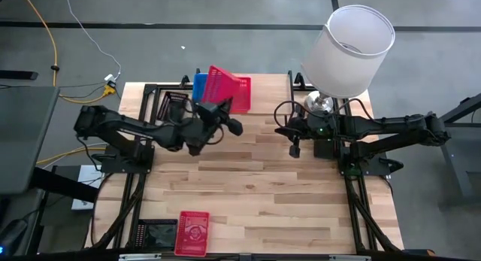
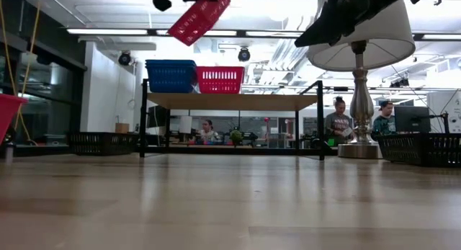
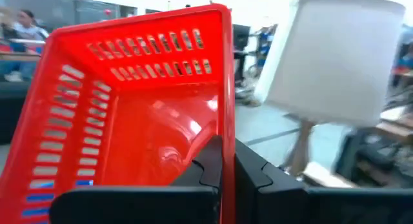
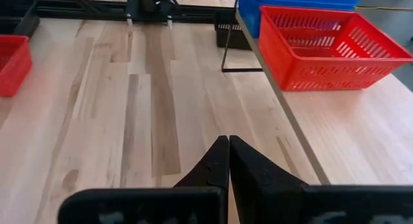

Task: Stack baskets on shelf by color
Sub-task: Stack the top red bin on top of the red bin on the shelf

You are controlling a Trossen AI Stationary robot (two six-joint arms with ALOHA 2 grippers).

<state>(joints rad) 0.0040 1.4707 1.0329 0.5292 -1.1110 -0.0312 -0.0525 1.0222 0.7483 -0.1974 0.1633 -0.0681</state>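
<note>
No readable writing shows. The left gripper (image 3: pixel 226 169) has its fingers clamped on the rim of a glossy red basket (image 3: pixel 135 114) with slotted mesh walls, held tilted above the shelf (image 2: pixel 234 101). The right gripper (image 4: pixel 228 161) has its fingers pressed together, empty, over the pale plank worktop (image 4: pixel 155 114).

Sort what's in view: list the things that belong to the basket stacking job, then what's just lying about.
Job:
- red basket held in the left gripper
- red basket on the shelf
- blue baskets on the shelf
- red basket at the table's near edge
- shelf

Lying about:
- lamp
- right gripper, idle
</note>
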